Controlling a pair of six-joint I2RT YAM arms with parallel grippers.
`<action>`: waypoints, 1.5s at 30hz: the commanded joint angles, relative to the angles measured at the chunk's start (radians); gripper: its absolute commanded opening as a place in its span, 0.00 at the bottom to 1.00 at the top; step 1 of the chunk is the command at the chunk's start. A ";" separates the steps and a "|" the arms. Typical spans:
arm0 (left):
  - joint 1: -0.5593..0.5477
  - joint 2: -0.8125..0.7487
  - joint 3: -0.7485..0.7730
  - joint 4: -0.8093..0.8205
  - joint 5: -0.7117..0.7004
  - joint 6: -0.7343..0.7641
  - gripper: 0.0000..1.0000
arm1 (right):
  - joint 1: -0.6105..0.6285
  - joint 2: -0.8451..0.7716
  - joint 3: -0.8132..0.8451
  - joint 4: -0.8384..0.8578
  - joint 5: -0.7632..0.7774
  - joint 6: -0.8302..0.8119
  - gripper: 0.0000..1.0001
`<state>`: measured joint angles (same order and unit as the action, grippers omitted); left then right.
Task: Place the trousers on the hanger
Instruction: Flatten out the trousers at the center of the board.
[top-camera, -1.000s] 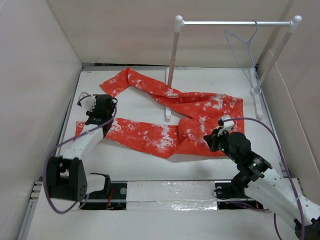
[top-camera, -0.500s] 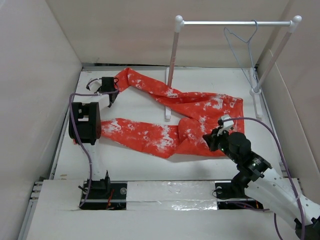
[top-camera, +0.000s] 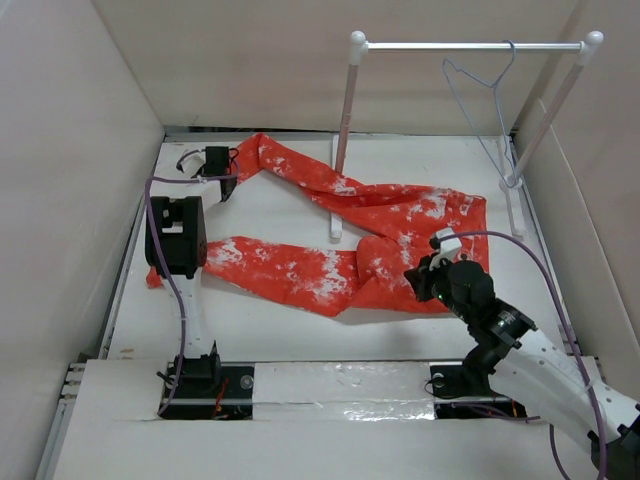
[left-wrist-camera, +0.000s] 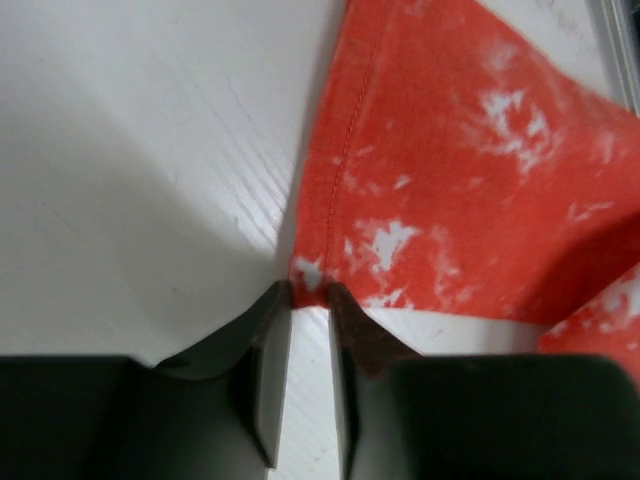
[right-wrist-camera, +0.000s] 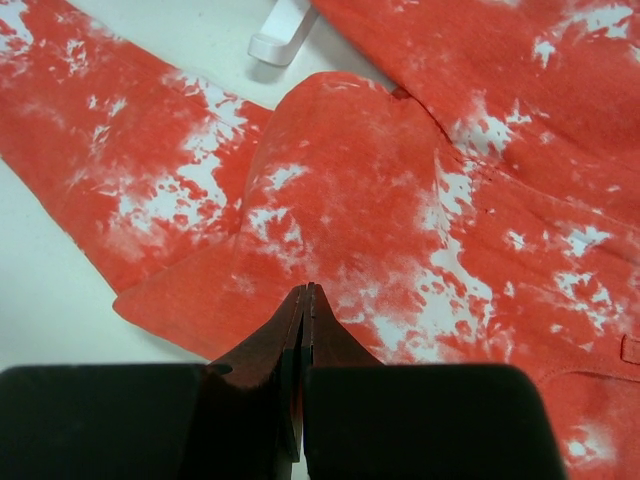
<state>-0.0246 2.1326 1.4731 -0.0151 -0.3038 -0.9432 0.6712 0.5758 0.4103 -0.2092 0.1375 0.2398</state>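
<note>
Trousers: the trousers (top-camera: 380, 225) lay flat on the tabletop (top-camera: 270, 325), filling the middle of the top view. The waist end was right of centre, and both legs ran out toward the left.
Upper leg: it reached the upper left of the top view, where its end lay at my left pincer (top-camera: 226, 184).
Lower leg: it ran to the left edge, partly behind my left arm.
Hanger: the hanger (top-camera: 480, 100) hung by its hook from the crossbar at the upper right, well apart from the cloth.
Left pincer: in its wrist view the pincer (left-wrist-camera: 312, 292) stood with its fingers a narrow gap apart. Its tips were right at the hemmed corner of the red cloth (left-wrist-camera: 450, 180), with white tabletop showing in the gap. I could not tell whether the tips pinched the hem.
Right pincer: in the top view it (top-camera: 420, 278) sat at the lower right edge of the garment. In its wrist view it (right-wrist-camera: 303, 290) was pressed together, pointing at a folded hump of cloth (right-wrist-camera: 350, 200), with nothing caught in it that I could see.
Rail stand: the white rail stand (top-camera: 345, 110) stood at the back of the tabletop. Its left foot (right-wrist-camera: 278, 35) lay under the upper leg.
</note>
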 joint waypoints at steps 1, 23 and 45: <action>0.015 0.021 0.035 -0.049 0.012 0.027 0.14 | 0.010 -0.007 0.032 0.044 0.037 -0.002 0.00; 0.235 -0.356 0.217 -0.212 -0.072 0.268 0.00 | 0.010 -0.030 0.061 -0.012 0.198 0.027 0.16; 0.298 -0.441 0.312 -0.289 0.043 0.245 0.00 | -0.011 0.042 0.062 0.089 0.239 0.006 0.00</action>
<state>0.2543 1.6859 1.7248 -0.3016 -0.2432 -0.6975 0.6682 0.5503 0.4789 -0.2447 0.3832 0.2611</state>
